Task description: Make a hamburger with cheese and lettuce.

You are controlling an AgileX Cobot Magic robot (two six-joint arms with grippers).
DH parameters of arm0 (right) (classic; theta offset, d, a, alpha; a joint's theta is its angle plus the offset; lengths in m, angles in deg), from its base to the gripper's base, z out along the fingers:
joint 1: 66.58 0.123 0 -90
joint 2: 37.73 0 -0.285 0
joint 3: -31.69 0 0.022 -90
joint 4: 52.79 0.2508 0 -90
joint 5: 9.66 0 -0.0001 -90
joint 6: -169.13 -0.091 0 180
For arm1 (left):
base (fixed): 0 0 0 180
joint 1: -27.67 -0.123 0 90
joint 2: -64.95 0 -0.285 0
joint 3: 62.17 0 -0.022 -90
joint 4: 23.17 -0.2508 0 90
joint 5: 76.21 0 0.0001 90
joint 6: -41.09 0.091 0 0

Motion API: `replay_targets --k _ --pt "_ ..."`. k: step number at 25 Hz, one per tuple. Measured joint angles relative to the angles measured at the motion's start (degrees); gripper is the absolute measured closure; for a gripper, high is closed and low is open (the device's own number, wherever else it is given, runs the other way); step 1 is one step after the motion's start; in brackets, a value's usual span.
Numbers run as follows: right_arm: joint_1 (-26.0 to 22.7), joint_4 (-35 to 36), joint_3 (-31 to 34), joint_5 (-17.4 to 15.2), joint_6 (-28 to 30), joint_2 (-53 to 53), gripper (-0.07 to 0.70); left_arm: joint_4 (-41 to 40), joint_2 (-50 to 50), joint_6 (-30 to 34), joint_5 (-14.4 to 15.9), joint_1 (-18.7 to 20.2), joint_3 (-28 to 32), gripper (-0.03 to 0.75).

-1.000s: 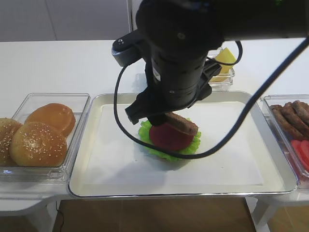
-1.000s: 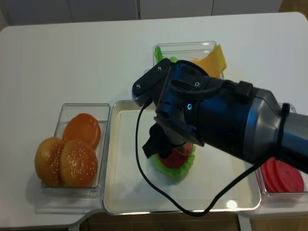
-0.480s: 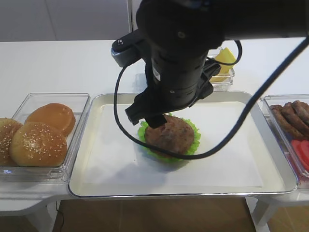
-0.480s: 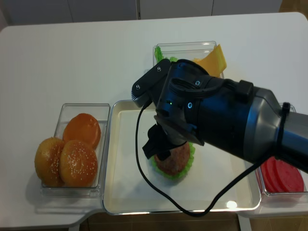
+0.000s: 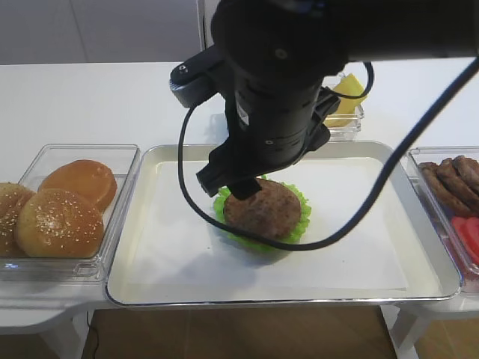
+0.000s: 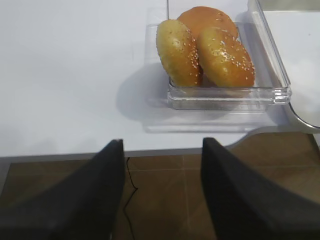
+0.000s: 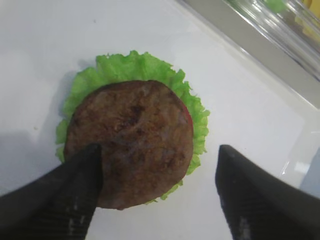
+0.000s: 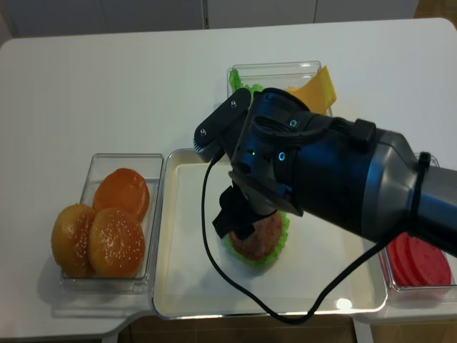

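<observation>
On the white-lined metal tray (image 5: 150, 254), near its middle, a brown patty (image 7: 131, 141) now lies flat on the hamburger (image 5: 262, 213), dropped by the right gripper (image 7: 160, 195), whose jaws hang wide apart, leaving cheese (image 8: 314, 89) next

hamburger (image 7: 130, 155): brown charred patty, frilly green leaf rim | sesame-seeded golden-brown buns (image 6: 205, 47) | thin yellow-orange cheese slice (image 8: 314, 89) | white desk (image 8: 107, 86) | black claw (image 7: 160, 200)

White table (image 8: 107, 86) under tray (image 5: 142, 269), bins (image 8: 96, 168)
</observation>
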Motion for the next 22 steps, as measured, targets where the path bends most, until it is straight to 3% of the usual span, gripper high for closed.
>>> replay_targets --k 3,7,14,22 --pt "-0.99 1.16 -0.11 -0.29 1.79 0.0 0.1 0.0 0.0 0.0 0.0 0.0 0.0 0.346" --pt "-6.45 6.28 -0.11 -0.45 5.46 -0.1 0.1 0.0 0.0 0.0 0.0 0.0 0.0 0.346" --pt "-19.53 11.24 -0.11 -0.45 10.13 -4.28 0.108 0.0 0.0 0.0 0.0 0.0 0.0 0.346" --pt "-38.06 22.72 -0.11 -2.29 19.02 -9.21 0.111 0.0 0.0 0.0 0.0 0.0 0.0 0.346"
